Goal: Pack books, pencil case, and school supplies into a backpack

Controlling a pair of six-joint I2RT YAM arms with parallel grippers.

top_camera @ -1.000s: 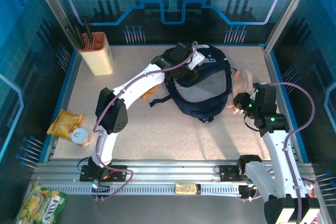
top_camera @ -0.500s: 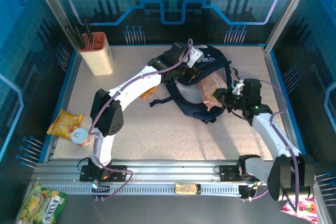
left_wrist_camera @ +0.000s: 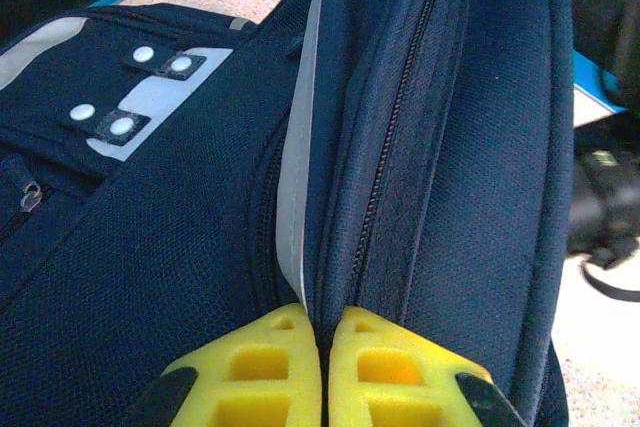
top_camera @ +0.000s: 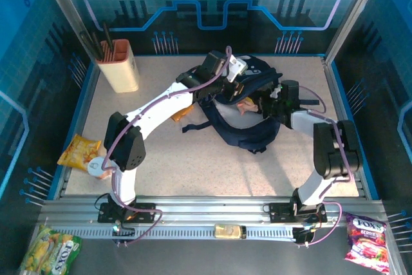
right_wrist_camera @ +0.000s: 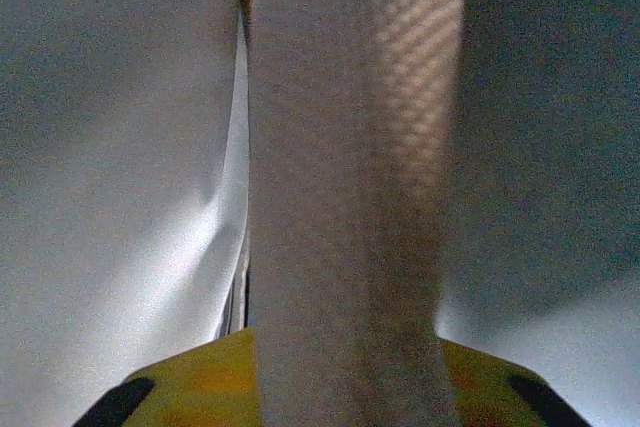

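The soft, floppy backpack (top_camera: 248, 130), toward twelve o'clock on the counter (top_camera: 193, 165), handles best by its zip-edge fold, where the left hand (left_wrist_camera: 322, 332) is clenched, while the right hand (top_camera: 261, 104), at its three o'clock, grips the limp pink mesh pouch (right_wrist_camera: 350, 197).

The left arm (top_camera: 161, 104) reaches from lower left to upper centre, its left gripper (left_wrist_camera: 322, 325) pinched tight on the backpack (left_wrist_camera: 150, 247) fabric. The right arm (top_camera: 331, 149) bends sharply toward centre frame. The right gripper (top_camera: 259, 104) grips the pink mesh pouch.

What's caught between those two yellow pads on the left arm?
A fold of the navy backpack, beside its pale stripe, is pinched in the shut left gripper; the left wrist view shows it.
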